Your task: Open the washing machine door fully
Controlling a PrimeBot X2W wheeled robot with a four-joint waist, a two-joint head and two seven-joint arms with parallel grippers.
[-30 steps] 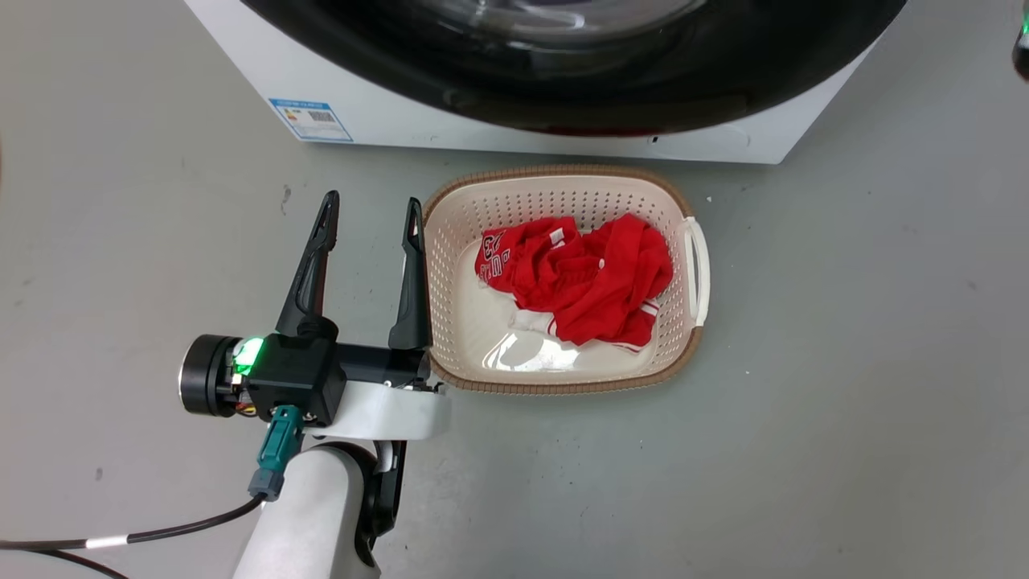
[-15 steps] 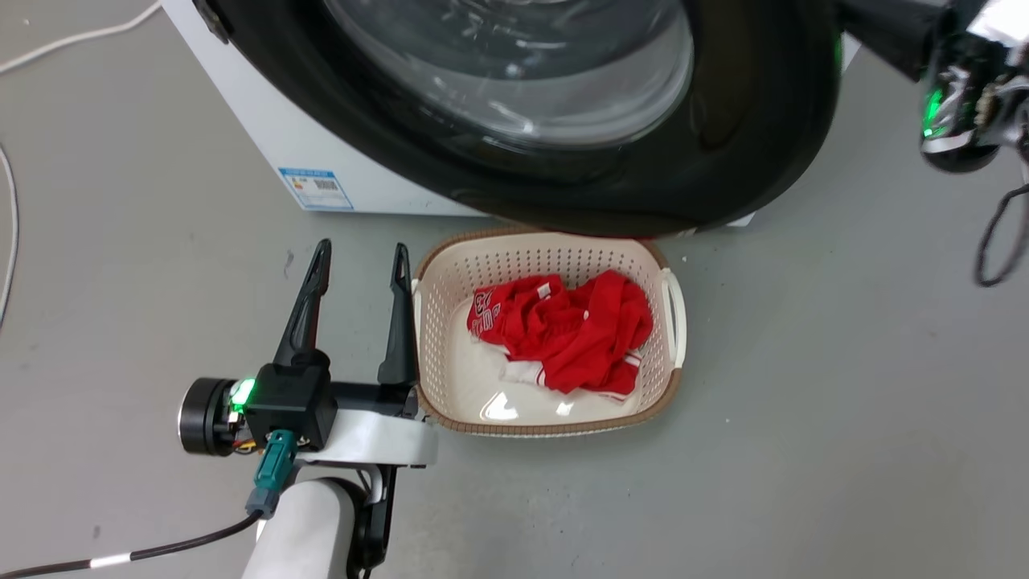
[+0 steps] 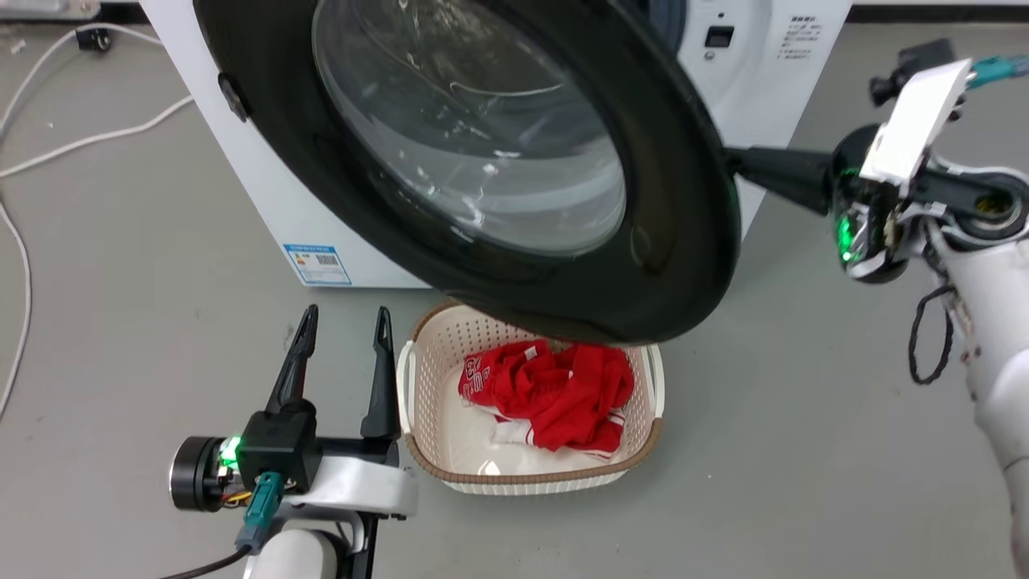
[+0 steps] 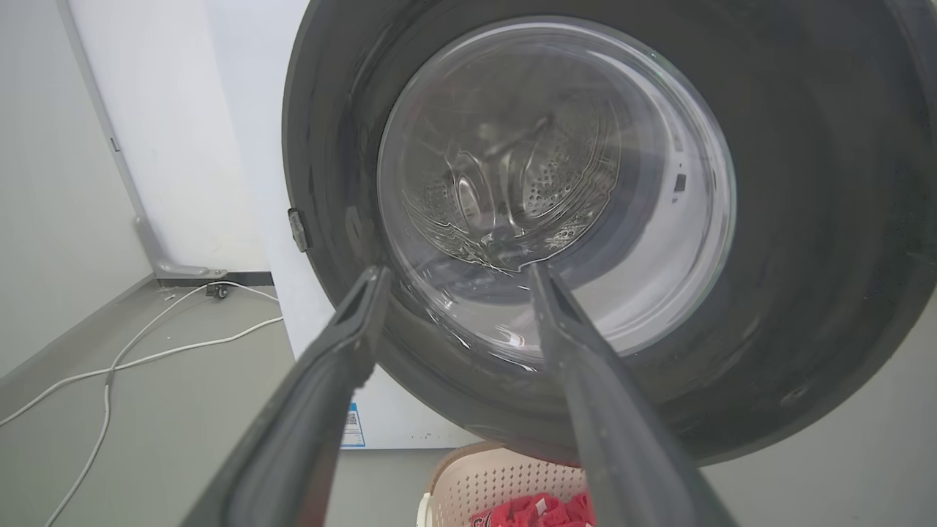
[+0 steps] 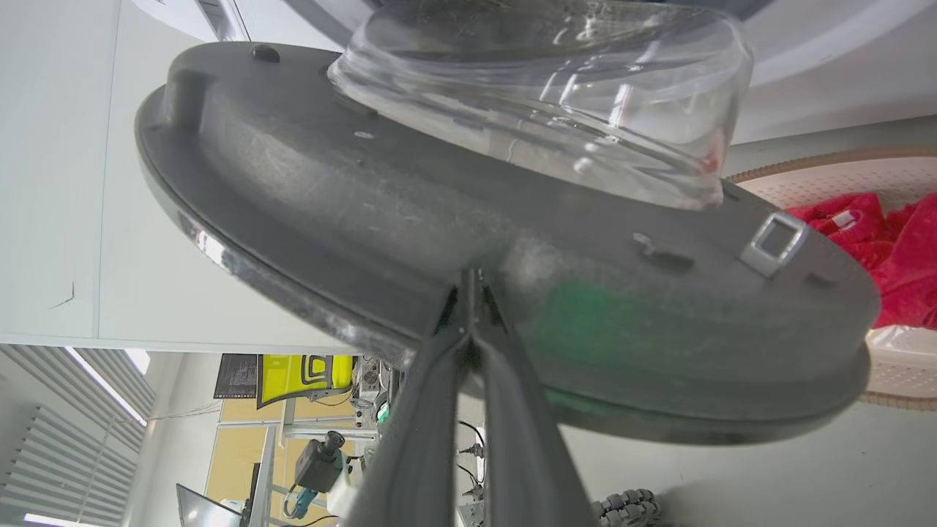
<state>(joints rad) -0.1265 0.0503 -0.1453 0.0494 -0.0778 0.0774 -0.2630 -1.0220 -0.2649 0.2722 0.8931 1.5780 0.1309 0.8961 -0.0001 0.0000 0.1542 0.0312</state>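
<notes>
The washing machine door [image 3: 482,161] stands partly open, swung out from the front of the washing machine [image 3: 265,209] and hanging over the basket [image 3: 412,378] before it. At the machine's right side, the right gripper [image 5: 468,282] has its fingers pressed together on nothing, tips against the door's grey inner face. The left gripper [image 3: 346,315], low before the machine, is spread wide and empty. Unlatching looks done; most of the swing remains.
</notes>
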